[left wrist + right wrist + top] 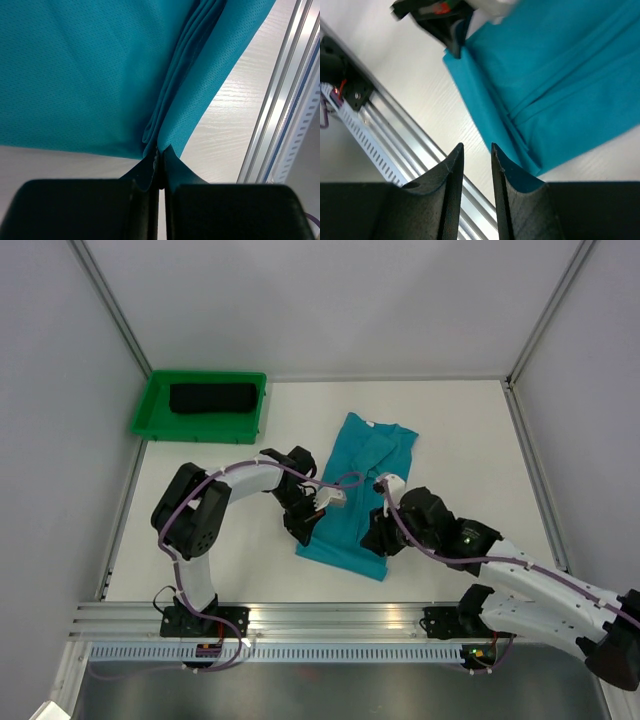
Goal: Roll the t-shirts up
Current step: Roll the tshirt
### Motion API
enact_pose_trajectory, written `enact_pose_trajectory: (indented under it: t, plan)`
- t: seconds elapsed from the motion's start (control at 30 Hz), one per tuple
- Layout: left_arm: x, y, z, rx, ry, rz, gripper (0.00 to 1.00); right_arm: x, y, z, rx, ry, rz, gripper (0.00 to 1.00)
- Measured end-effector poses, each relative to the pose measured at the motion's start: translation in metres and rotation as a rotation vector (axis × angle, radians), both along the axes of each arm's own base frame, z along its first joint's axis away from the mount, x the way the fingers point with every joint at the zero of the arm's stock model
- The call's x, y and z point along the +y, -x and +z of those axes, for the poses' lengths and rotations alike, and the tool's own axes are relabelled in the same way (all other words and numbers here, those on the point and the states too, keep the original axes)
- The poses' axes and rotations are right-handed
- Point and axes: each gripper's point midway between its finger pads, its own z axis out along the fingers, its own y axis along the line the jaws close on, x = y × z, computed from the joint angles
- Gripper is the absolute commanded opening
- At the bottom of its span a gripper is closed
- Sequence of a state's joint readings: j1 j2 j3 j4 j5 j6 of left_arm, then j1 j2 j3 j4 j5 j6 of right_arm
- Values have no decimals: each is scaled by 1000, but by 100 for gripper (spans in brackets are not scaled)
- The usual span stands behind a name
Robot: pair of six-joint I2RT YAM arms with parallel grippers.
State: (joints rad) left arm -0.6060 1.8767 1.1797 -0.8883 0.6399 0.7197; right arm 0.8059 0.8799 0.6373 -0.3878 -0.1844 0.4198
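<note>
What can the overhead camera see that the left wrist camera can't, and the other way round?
Only overhead: the green tray holding the black shirt, and the right arm. Only the left wrist: a close-up of the left fingers pinched shut on the teal shirt's edge, with its folds and weave. Both: the teal shirt, the white table and the metal rail at its near edge.

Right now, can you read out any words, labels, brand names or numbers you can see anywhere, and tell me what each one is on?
No readable text in any view.
Teal t-shirt and black t-shirt: plain, no print showing.
Green tray: no label visible.
Left arm's base: small coloured spots below it, too small to read as any sign.
</note>
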Motion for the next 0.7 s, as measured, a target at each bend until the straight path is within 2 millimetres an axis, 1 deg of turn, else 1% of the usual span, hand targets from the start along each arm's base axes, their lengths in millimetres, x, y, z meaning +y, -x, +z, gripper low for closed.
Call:
enact_pose_trajectory:
  t: [0.07, 0.17, 0.27, 0.33, 0.47, 0.57, 0.63, 0.7]
  plan:
    - [-1, -2, 0, -1, 1, 5, 2, 9, 7, -3, -37, 56, 59, 36]
    - [-1, -3, 0, 3, 0, 12, 2, 21, 18, -21, -66, 187, 126, 37]
    - [0, -3, 0, 6, -2, 17, 2, 26, 24, -42, -119, 359, 148, 40]
    - [0, -3, 0, 10, 3, 21, 2, 30, 29, -48, -165, 422, 161, 45]
    - [0, -4, 1, 15, 8, 26, 2, 40, 46, -60, -217, 460, 178, 47]
    - [1, -5, 0, 18, 7, 32, 2, 32, 45, -82, -214, 521, 127, 48]
    - [1, -5, 0, 18, 7, 32, 2, 22, 40, -96, -217, 594, 84, 51]
    - [1, -5, 0, 19, 7, 34, 2, 16, 35, -103, -231, 635, 51, 53]
